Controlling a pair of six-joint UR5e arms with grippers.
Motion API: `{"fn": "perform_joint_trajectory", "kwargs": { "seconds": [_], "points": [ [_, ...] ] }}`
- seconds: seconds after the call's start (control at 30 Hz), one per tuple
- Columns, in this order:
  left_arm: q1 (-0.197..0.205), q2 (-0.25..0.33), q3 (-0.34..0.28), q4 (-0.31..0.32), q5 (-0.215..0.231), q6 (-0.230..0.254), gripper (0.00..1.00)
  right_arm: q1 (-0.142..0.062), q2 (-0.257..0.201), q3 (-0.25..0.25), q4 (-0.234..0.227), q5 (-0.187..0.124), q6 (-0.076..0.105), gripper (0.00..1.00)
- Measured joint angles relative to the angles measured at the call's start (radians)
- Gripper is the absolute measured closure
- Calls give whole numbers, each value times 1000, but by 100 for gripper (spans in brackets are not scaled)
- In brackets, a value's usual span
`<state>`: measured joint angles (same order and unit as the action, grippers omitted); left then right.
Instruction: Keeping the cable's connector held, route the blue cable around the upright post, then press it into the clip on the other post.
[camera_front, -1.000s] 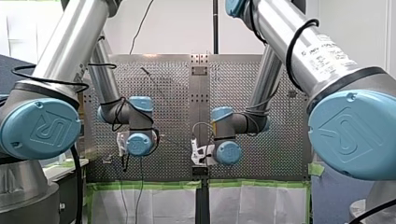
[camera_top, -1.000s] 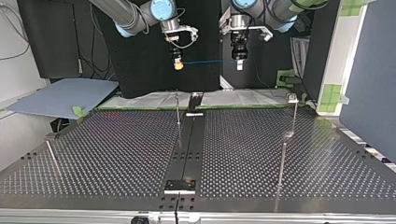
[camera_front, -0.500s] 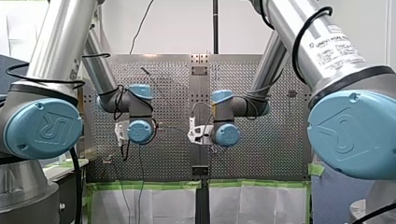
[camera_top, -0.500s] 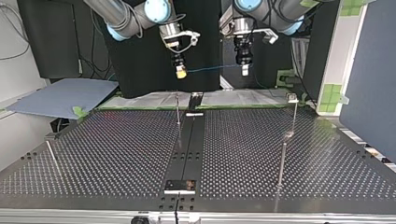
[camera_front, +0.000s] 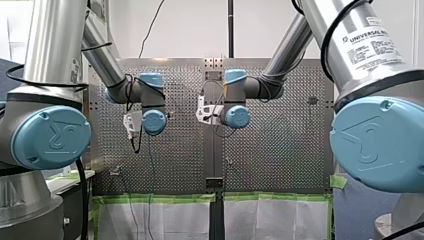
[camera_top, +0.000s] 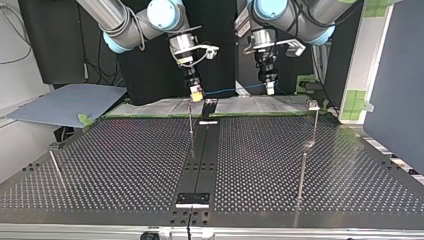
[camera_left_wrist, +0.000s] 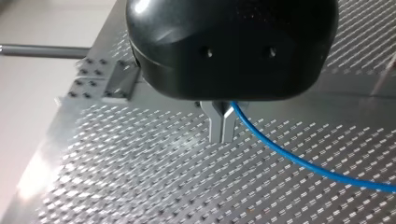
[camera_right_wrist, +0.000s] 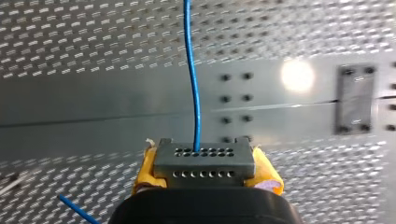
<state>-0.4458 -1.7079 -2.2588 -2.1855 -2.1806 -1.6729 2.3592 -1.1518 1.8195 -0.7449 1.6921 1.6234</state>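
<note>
Clearly, my right gripper (camera_top: 196, 93) pinches the grey block-shaped connector with rows of small holes (camera_right_wrist: 204, 156) between its yellow pads (camera_right_wrist: 267, 175). The thin blue cable (camera_right_wrist: 192, 79) leaves the connector's face and runs straight ahead over the perforated metal table (camera_top: 125, 160). My left gripper (camera_left_wrist: 222, 135) has its metal fingers (camera_left_wrist: 217, 123) pressed together on the cable, which comes out beside them and trails away. In the top view the cable spans the gap between both grippers, in the air. A printed label (camera_front: 372, 42) on my right arm's silver tube reads "UNIVERSAL"; the lines under it are too small to read. Both arms enter from the top view's top edge with grippers pointing down. My right one is just above a thin upright metal post (camera_top: 190, 117).
</note>
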Motion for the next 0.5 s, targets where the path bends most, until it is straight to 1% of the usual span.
{"fn": "perform_joint_trajectory", "kwargs": {
  "seconds": [0.27, 0.37, 0.5],
  "points": [
    [26, 60, 51, -61, -21, -7, 100, 3, -63, -65, 35, -15, 5, 100],
    [35, 86, 75, -87, -26, -16, 100, 4, -76, -91, 40, -23, 17, 100],
    [49, 123, 110, -123, -37, -24, 100, 3, -78, -126, 47, -34, 35, 100]
  ]
}}
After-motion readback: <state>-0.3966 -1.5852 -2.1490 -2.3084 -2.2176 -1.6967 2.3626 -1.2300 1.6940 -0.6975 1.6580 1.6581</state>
